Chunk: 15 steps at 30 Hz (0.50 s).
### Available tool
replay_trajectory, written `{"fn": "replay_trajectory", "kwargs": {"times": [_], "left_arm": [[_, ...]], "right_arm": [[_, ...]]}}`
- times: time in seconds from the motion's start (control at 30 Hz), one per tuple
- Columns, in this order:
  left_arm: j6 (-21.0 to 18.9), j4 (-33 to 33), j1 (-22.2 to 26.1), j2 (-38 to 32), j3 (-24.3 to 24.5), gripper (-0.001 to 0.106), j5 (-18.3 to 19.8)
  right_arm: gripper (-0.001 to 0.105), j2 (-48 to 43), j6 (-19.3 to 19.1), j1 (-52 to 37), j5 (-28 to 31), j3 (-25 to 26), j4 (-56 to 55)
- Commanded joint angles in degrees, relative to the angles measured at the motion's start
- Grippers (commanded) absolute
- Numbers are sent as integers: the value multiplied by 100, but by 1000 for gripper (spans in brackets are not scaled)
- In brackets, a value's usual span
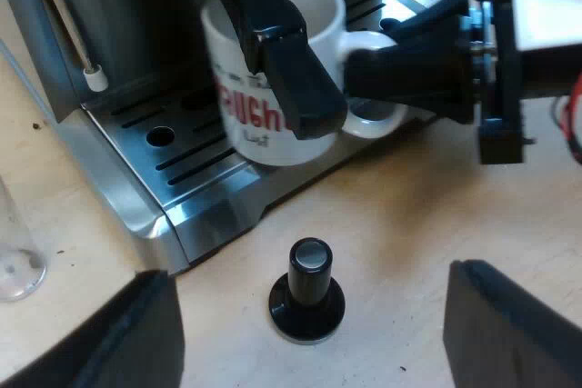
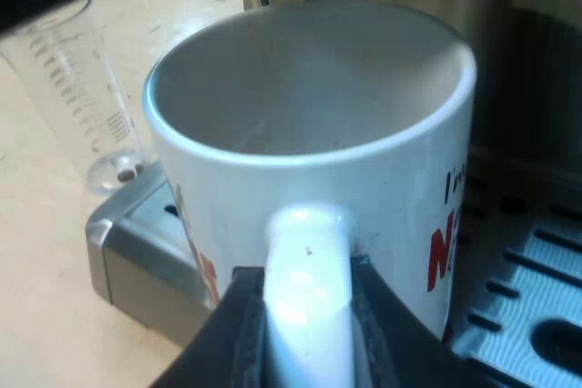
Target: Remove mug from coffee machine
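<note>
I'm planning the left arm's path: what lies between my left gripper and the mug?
In the left wrist view, a black-knobbed tamper stands on the table between the left gripper and the mug.

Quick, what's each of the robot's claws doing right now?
Left gripper: open, holding nothing.
Right gripper: closed, holding the mug by its handle.

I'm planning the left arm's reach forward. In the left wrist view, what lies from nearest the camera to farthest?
left end effector's fingers → tamper with a black knob → front edge of the espresso machine's drip tray → white mug with red lettering
</note>
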<state>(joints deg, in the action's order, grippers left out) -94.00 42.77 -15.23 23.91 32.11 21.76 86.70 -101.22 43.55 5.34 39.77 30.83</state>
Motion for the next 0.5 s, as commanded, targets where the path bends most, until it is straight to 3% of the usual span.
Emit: {"fn": "replay_trajectory", "kwargs": {"times": [0.03,0.2,0.3,0.5], "left_arm": [[8,-32,-13,9,3,62,21],[8,47,-13,9,3,62,479],[8,60,-13,9,3,62,513],[-52,75,-13,9,3,62,890]], "right_arm": [[0,-433,-50,13,3,-323,107],[0,-1266,-50,13,3,-958,107],[0,-1704,-50,13,3,-1177,87],[0,-2441,-50,13,49,-1339,-438]]}}
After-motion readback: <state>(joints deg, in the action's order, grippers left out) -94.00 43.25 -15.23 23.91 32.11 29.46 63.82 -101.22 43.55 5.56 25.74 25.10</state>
